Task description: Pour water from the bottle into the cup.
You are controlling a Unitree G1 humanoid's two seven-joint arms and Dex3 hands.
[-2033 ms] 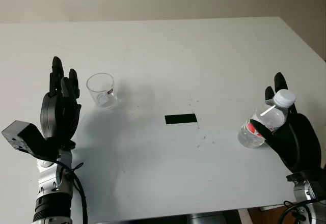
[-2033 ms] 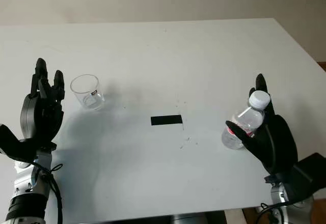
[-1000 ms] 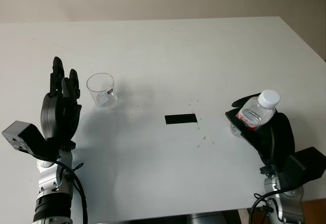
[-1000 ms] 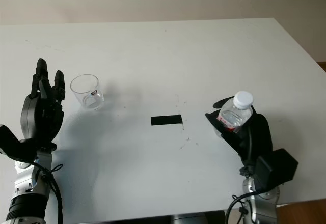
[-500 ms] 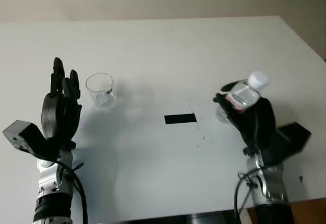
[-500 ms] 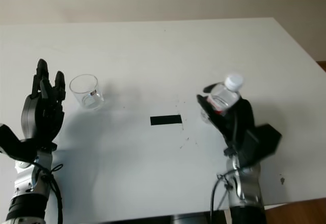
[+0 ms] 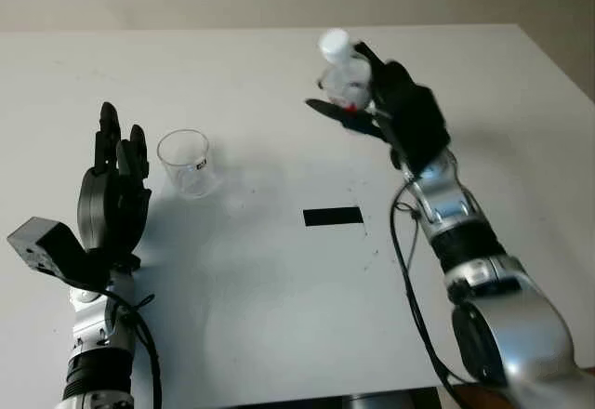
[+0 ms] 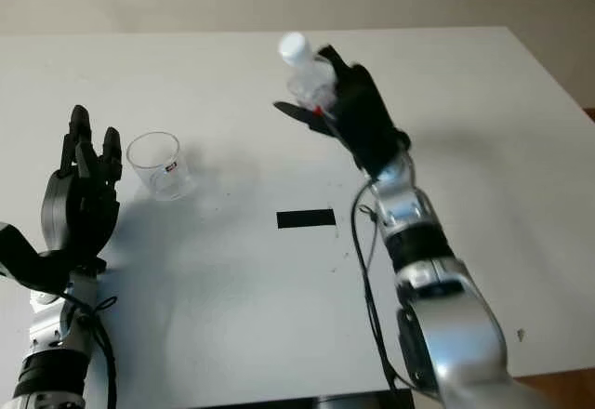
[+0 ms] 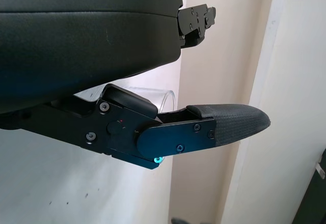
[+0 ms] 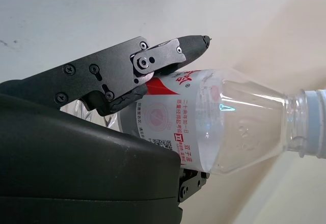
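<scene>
My right hand [image 7: 376,102] holds a small clear water bottle [image 7: 342,72] with a white cap and a red label, raised above the far middle of the white table [image 7: 279,279]. The bottle [image 10: 224,127] leans toward the left, cap uppermost, with the black fingers [image 10: 153,56] wrapped round its labelled body. A clear plastic cup [image 7: 187,162] stands upright on the table at the left, some way from the bottle. My left hand [image 7: 113,195] is open, raised just left of the cup, palm facing it. The cup's rim [image 9: 153,98] shows behind the left hand's fingers.
A black strip of tape [image 7: 332,216] lies on the table between the cup and the right arm. A few small dark specks mark the surface near it. The table's right edge [image 7: 558,65] runs along a brown floor.
My right hand has carried the bottle up and far to the left, from the right side of the table to above its far middle. The left hand and the cup stayed put.
</scene>
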